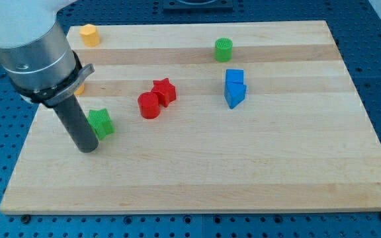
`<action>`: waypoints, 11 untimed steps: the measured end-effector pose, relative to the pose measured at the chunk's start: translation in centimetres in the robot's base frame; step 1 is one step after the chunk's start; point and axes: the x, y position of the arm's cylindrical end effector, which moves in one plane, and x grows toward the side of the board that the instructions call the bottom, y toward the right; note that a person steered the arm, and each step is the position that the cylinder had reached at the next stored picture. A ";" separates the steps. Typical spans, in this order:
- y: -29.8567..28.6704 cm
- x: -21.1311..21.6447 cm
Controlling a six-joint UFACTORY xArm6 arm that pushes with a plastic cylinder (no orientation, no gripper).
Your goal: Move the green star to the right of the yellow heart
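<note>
Star block, the green star [100,123], looks light and rigid, should slide easily; my tip [86,149] sits touching its near-left edge; no gripper here.

Counted on the wooden board [256,172]: 2 green (star [100,123], cylinder [223,49]), 2 red (star [165,91], cylinder [149,105]), 2 blue (cube [235,77], wedge-like one [235,95]), 2 yellow (hexagonal one [89,34], one mostly hidden [80,88]). Total was 8.
</note>
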 end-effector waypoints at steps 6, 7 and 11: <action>3.7 -5.9; 3.7 -8.4; -2.8 -11.4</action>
